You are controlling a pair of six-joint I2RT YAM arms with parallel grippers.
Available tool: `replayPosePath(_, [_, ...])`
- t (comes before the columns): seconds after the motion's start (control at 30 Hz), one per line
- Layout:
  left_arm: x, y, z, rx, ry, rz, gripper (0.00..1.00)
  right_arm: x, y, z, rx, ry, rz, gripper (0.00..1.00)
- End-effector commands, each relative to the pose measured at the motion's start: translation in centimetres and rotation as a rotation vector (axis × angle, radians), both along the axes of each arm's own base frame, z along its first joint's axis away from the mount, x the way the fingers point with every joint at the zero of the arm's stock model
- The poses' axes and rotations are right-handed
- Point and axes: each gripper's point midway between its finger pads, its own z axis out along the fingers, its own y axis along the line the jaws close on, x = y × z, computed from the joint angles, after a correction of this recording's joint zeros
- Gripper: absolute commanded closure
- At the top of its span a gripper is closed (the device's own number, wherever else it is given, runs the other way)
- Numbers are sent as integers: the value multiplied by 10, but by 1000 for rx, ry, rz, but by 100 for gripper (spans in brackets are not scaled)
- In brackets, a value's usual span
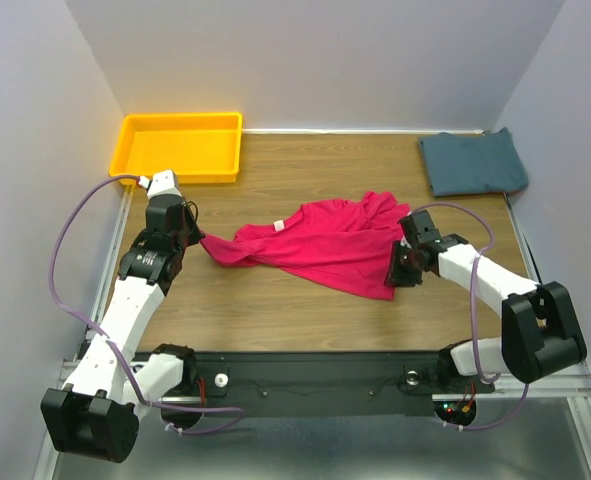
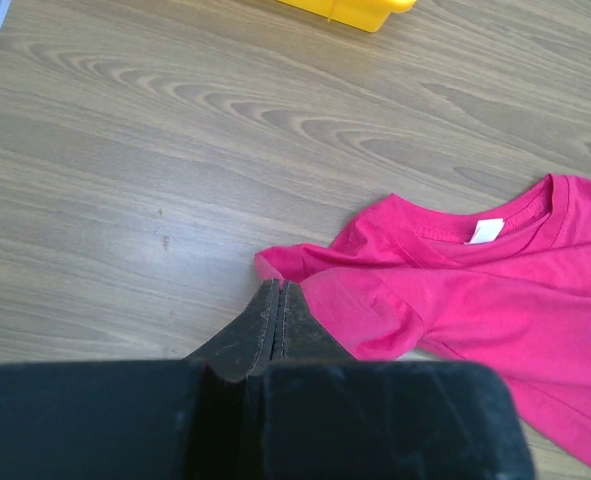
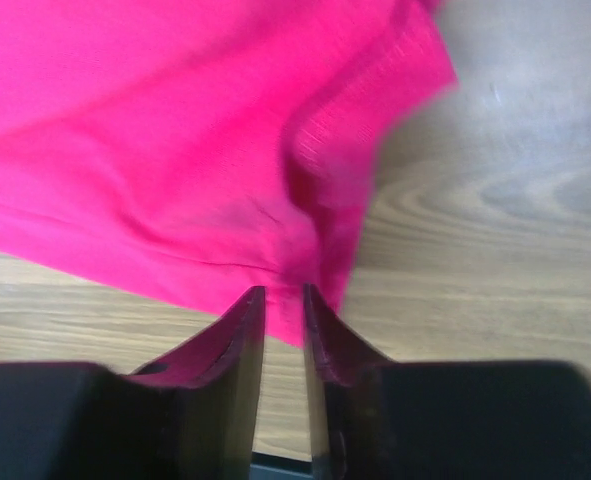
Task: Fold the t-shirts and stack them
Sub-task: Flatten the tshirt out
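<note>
The crimson-pink t-shirt (image 1: 325, 245) lies crumpled and unfolded in the middle of the table. My left gripper (image 1: 200, 238) is at its left tip, which is drawn out to a point. In the left wrist view the jaws (image 2: 278, 287) are pressed together at the sleeve edge of the shirt (image 2: 495, 300). My right gripper (image 1: 395, 280) hangs over the shirt's lower right corner. In the right wrist view (image 3: 283, 290) its jaws stand a narrow gap apart with the shirt's hem (image 3: 175, 150) at the tips. The teal-blue shirt (image 1: 472, 163) lies folded at the back right.
A yellow plastic tray (image 1: 180, 120) stands at the back left, and its corner shows in the left wrist view (image 2: 355, 12). Walls close in the table on the left, back and right. The black base rail runs along the near edge.
</note>
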Motion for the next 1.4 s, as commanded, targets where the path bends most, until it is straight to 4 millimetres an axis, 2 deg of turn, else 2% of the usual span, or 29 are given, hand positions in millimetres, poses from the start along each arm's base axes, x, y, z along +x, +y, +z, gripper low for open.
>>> replayPosePath(0.0, [-1,2,6,-4,-34,4,100,1,-12,-6,-59,-28,-68,67])
replayPosePath(0.03, [-1,2,7,-3,-36,3,100,1,-15,-6,-69,-36,-77,62])
replayPosePath(0.17, [-1,2,6,-3,-37,3,100,-4,-16,-12,-75,-13,-71,62])
replayPosePath(0.3, [-1,0,6,-7,-37,-3,100,1,-14,-12,-75,-21,-65,62])
replayPosePath(0.5, [-1,1,6,-8,-38,-1,100,12,-4,-2,-32,-49,-35,64])
replayPosePath(0.7, [0,0,9,-9,-44,-2,100,18,1,-4,-19,-45,-27,70])
replayPosePath(1.17, [0,1,9,0,-41,-4,100,22,-10,-11,-80,-57,-65,67])
replayPosePath(1.37, [-1,1,7,-1,-38,-2,100,25,-9,-9,-77,-61,-62,69])
